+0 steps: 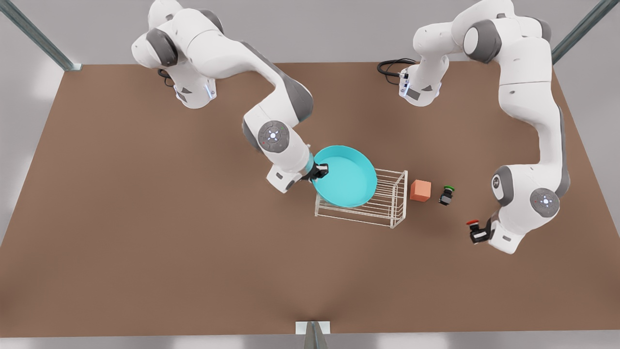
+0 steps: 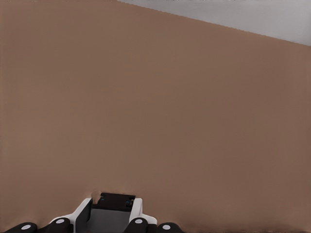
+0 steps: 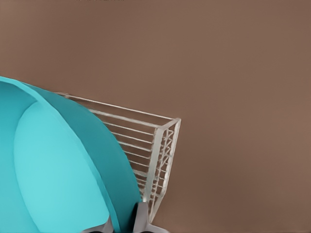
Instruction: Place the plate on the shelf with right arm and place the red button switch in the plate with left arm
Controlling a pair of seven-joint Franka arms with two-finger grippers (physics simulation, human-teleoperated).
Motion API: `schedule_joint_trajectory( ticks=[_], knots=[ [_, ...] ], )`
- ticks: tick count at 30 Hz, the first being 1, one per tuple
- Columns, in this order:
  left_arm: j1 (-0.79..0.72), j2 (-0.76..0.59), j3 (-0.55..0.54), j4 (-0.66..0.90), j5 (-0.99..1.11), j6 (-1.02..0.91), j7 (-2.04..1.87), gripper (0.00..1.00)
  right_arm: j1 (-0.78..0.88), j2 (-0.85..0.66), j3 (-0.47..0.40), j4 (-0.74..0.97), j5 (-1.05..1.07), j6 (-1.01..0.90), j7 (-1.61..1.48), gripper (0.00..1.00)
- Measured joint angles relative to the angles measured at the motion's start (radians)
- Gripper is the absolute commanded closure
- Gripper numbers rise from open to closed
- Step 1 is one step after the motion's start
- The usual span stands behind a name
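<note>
No text, label, brand, number or sign can be read anywhere here. The white arms, the turquoise plate (image 1: 345, 177), the wire shelf (image 1: 387, 203), the two small switches, the orange cube (image 1: 420, 190) and the brown desk (image 1: 145, 218) all carry plain surfaces without legible marks.

Bright, even, diffuse light with faint soft shadows; renders slightly soft.

Brown tabletop (image 1: 145, 218), grey surround, metal struts (image 1: 36, 36) at corners (even light).
</note>
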Motion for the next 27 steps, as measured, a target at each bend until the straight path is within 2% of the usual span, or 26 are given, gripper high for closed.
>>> schedule_joint_trajectory(
  ticks=[4, 9, 11, 12, 13, 17, 20, 23, 27],
  knots=[
    [-0.004, -0.067, -0.062, 0.019, 0.0, -0.098, -0.013, 0.59, 0.098, 0.058, -0.056, 0.0, 0.004, 0.084, 0.15, 0.74],
    [-0.01, -0.123, -0.155, 0.047, 0.001, -0.227, -0.052, 0.59, 0.142, 0.103, -0.082, 0.0, 0.006, 0.171, 0.307, 0.74],
    [-0.012, -0.129, -0.207, 0.052, 0.001, -0.264, -0.077, 0.6, 0.162, 0.116, -0.097, 0.0, 0.006, 0.204, 0.362, 0.68],
    [-0.012, -0.13, -0.234, 0.054, 0.002, -0.278, -0.093, 0.6, 0.167, 0.124, -0.101, 0.0, 0.005, 0.221, 0.388, 0.57],
    [-0.013, -0.131, -0.26, 0.054, 0.002, -0.29, -0.11, 0.6, 0.169, 0.129, -0.103, 0.0, 0.005, 0.234, 0.413, 0.0],
    [-0.046, -0.134, -0.302, 0.054, 0.003, -0.324, -0.182, 0.6, 0.167, 0.106, -0.11, -0.003, 0.005, 0.265, 0.5, 0.0],
    [-0.05, -0.134, -0.305, 0.054, 0.003, -0.339, -0.228, 0.6, 0.083, -0.056, -0.101, -0.014, 0.019, 0.194, 0.532, 0.0],
    [-0.086, -0.13, -0.309, 0.043, 0.002, -0.347, -0.275, 0.6, -0.155, -0.234, -0.097, -0.054, 0.037, 0.001, 0.48, 0.0],
    [-0.152, -0.125, -0.311, 0.01, 0.002, -0.349, -0.34, 0.6, -0.423, -0.238, -0.102, -0.071, -0.079, -0.204, 0.284, 0.0]
  ],
)
